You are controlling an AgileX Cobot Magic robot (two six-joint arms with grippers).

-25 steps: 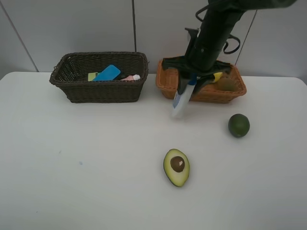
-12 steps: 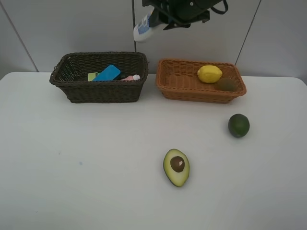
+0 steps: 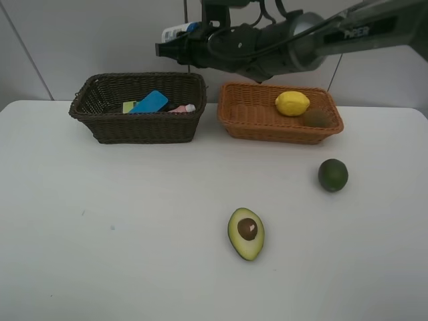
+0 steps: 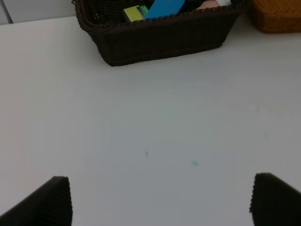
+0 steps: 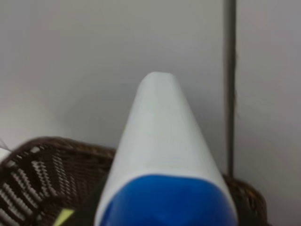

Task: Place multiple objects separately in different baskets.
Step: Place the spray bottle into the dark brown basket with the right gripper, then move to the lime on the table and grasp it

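Note:
My right gripper point(image 3: 189, 41) is shut on the white blue-capped bottle point(image 3: 174, 32), which lies level in the air above the back right corner of the dark brown basket point(image 3: 137, 127). The right wrist view shows the bottle point(image 5: 162, 150) close up with that basket point(image 5: 37, 179) below it. In the dark basket lie a blue block point(image 3: 148, 102) and a pink bottle point(image 3: 182, 108). The orange-tan basket point(image 3: 254, 120) holds a lemon point(image 3: 292, 103) and a kiwi point(image 3: 316, 118). A lime point(image 3: 333, 175) and a halved avocado point(image 3: 246, 233) lie on the table. My left gripper point(image 4: 164, 205) is open over bare table.
The white table point(image 3: 120, 221) ends at a grey panelled wall right behind both baskets. My right arm point(image 3: 321, 40) reaches in from the upper right, passing above the orange-tan basket. A yellow-green item point(image 3: 128, 106) also lies in the dark basket.
The right arm has lifted the bottle from in front of the orange-tan basket and swung it left. The bottle now lies level above the dark basket's back corner.

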